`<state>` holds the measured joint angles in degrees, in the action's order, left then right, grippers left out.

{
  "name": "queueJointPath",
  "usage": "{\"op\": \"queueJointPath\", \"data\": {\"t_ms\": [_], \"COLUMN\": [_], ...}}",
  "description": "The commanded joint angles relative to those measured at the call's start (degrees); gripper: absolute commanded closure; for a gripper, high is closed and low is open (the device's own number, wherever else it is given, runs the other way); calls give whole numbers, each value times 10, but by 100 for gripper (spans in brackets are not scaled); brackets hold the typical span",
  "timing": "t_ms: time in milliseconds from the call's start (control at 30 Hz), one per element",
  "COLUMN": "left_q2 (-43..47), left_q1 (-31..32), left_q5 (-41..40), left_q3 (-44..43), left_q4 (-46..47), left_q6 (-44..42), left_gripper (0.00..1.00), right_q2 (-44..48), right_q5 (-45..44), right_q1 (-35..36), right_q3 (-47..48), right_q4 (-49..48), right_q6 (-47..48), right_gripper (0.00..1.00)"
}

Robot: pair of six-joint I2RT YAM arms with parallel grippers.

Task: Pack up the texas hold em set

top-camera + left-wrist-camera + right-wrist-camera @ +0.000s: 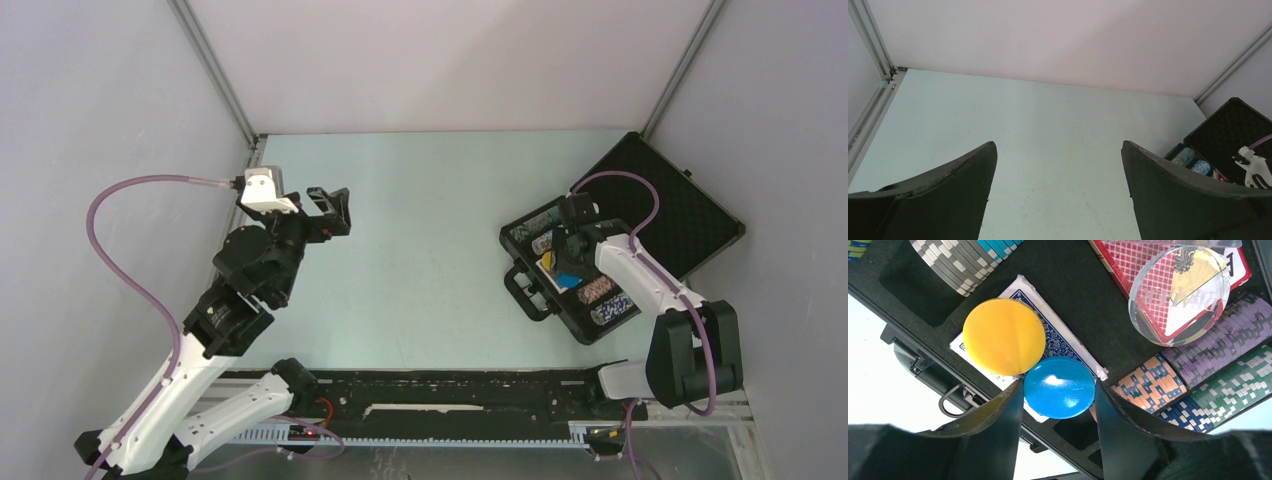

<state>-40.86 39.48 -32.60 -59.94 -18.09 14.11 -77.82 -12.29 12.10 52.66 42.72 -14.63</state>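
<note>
The black case [690,215] of the texas hold em set lies open at the right, its foam lid folded back. In its base, rows of coloured chips [1218,345] flank a blue-backed card deck [1063,342]. A yellow disc [1004,336] rests on that deck. A clear disc [1178,292] lies over a red-patterned deck [1128,260]. My right gripper [1059,384] is opening around the blue disc [1059,387], just over the deck's near edge and touching the yellow disc. My left gripper [1059,145] hangs open over bare table, far left of the case [1238,120].
The case's carry handle [525,290] sticks out toward the table's middle. A wire latch loop [950,400] shows at the case's front edge. White enclosure walls with metal corner posts [215,70] ring the table on three sides.
</note>
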Motion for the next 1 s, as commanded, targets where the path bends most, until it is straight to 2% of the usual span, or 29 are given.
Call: {"op": "queueJointPath", "data": {"t_ms": [0, 133, 300, 667, 867, 967], "left_q2": [-2, -3, -3, 16, 30, 38], "left_q1": [-4, -4, -4, -4, 5, 11], "left_q5": [1, 0, 2, 18, 29, 33], "left_q3": [6, 6, 6, 5, 8, 8], "left_q4": [11, 11, 11, 11, 15, 19], "left_q6": [7, 6, 6, 14, 20, 18], "left_gripper": [0, 0, 0, 0, 0, 0], "right_q2": [5, 24, 60, 166, 200, 196], "right_q5": [-5, -4, -28, -46, -144, -237], "right_q1": [-3, 4, 27, 63, 35, 9], "right_q3": [20, 20, 19, 19, 19, 20], "right_q4": [-16, -13, 4, -14, -87, -125], "right_q6": [10, 11, 8, -5, -99, -151], "right_gripper": [38, 28, 22, 20, 20, 14]}}
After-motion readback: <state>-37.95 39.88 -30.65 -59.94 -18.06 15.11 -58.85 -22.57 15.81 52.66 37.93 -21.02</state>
